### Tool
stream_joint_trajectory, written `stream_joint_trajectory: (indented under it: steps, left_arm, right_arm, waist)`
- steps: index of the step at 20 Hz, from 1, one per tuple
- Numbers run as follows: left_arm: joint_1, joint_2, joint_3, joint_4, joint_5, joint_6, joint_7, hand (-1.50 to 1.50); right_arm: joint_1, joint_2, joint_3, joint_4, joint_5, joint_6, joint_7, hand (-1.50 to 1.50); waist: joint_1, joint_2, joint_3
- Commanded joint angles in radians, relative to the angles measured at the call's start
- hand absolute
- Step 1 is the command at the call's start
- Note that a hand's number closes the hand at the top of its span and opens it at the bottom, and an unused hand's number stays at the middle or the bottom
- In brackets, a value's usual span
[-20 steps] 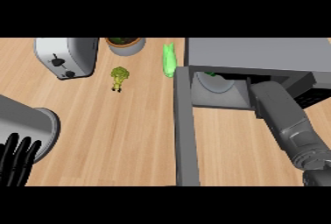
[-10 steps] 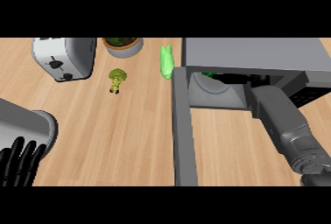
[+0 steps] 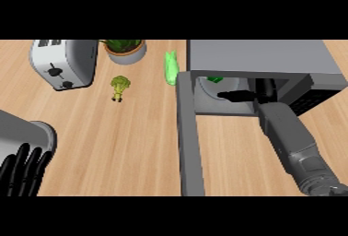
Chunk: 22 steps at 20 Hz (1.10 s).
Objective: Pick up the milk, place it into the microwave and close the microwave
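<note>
The microwave (image 3: 262,56) stands at the right with its door (image 3: 191,147) swung open toward me. Inside the cavity, at the left, a small white and green shape shows, which I take for the milk (image 3: 215,79); most of it is hidden under the microwave's top. My right forearm reaches into the opening. My right hand (image 3: 239,96) sits just inside, thumb stretched left, below the milk and apart from it. My left hand (image 3: 24,169) rests open at the lower left edge, fingers up.
A silver toaster (image 3: 61,64) stands at the far left, with a potted plant (image 3: 125,48) behind it. A broccoli floret (image 3: 120,85) and a pale green vegetable (image 3: 170,69) lie on the wooden counter left of the microwave.
My right hand has drawn back from deep in the cavity and now shows at the opening. The left hand has stayed in much the same place at the lower left.
</note>
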State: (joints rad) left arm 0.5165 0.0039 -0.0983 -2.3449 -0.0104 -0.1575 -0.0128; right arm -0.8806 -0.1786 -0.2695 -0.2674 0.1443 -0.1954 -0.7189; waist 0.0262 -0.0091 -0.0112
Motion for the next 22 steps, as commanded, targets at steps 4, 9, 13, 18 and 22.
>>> stream_joint_trajectory:
  steps: [4, 9, 13, 18, 22]
  left_arm:
    - [0.035, -0.004, -0.054, -0.036, -0.029, 0.042, 0.009, -1.5]
    - [0.042, 0.029, -0.023, -0.047, 0.019, -0.008, 0.034, -1.5]
    - [0.014, 0.022, -0.082, 0.021, 0.006, -0.033, -0.007, -1.5]
    - [-0.007, 0.067, -0.154, 0.084, 0.022, -0.122, -0.009, -1.5]
    - [-0.07, 0.108, -0.139, 0.057, -0.003, -0.14, 0.047, 1.5]
  right_arm:
    - [0.191, 0.043, 0.009, -0.024, -0.016, 0.035, -0.037, -1.5]
    - [0.298, 0.049, -0.006, -0.095, -0.064, 0.132, -0.094, -1.5]
    - [0.403, 0.104, 0.015, -0.151, -0.074, 0.154, -0.126, -1.5]
    - [0.509, 0.053, 0.027, -0.201, -0.106, 0.341, -0.16, -1.5]
    - [0.636, 0.079, 0.065, -0.362, -0.126, 0.386, -0.136, -1.5]
  waist:
    - [-0.035, 0.001, 0.011]
    - [-0.036, 0.001, 0.011]
    - [-0.036, 0.004, 0.01]
    - [-0.041, 0.005, 0.01]
    - [-0.04, 0.003, 0.01]
